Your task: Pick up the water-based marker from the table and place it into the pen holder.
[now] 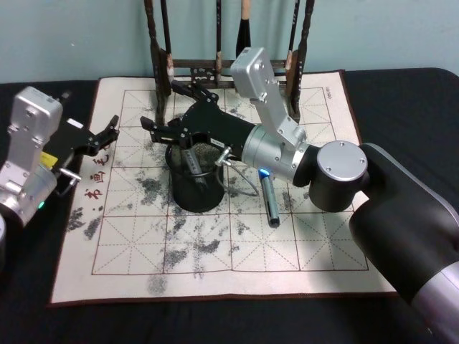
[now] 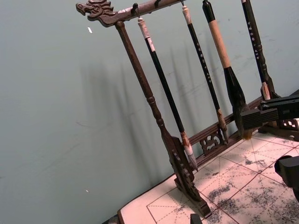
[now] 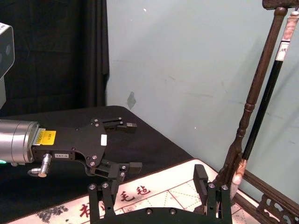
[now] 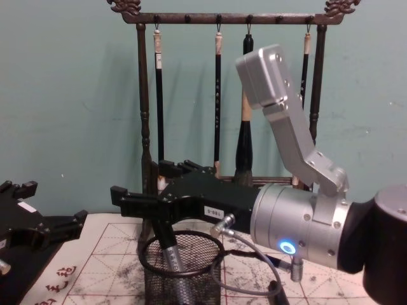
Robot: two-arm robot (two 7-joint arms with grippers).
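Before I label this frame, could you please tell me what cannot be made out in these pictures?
Head view: the right arm hides the upper end of the grey-blue cylindrical marker on the white felt mat.
Chest view: the bottom edge cuts off the black wire-mesh pen holder's base.
Chest view: the open right pincer covers the top of the grey stick in the holder; contact unclear.
Chest view: the left edge crops the idle left pincer.

The right pincer was matte black and screw-studded, with a small white label. It sat on a silver cylindrical wrist with a blue light, a silver cable plug and a boxy silver bracket. The left pincer matched it and had a yellow sticker.
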